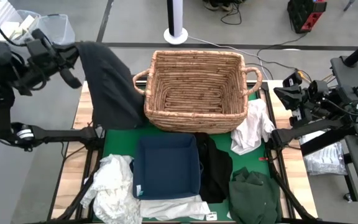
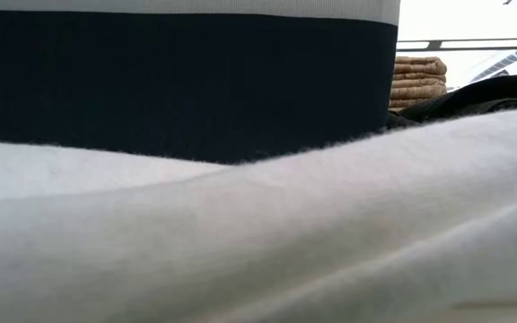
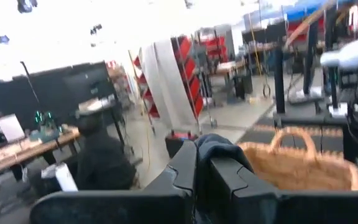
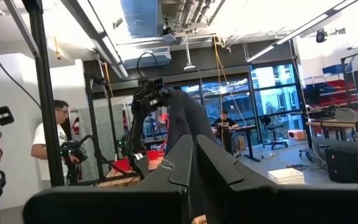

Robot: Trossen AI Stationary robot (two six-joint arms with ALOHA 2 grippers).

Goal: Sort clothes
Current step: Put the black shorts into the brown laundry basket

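Note:
My left gripper is raised over the table's far left corner, shut on a black garment that hangs below it. The garment also shows in the right wrist view. My right gripper waits at the table's right edge, shut and empty. White garments lie at the near left, in front of the bin and beside the basket's right side. Another black garment and a dark green one lie at the near right. My left gripper pinches a bunched top part of the black garment between its two fingers. The fingers reach roughly level, toward the table's right side. The cloth hangs slack below the gripper; whether its lower end touches the table, I cannot tell.
A tan wicker basket with two handles stands at the far middle. A navy square bin stands in front of it. In the low view a white garment fills the foreground before the bin. A person stands beyond the table.

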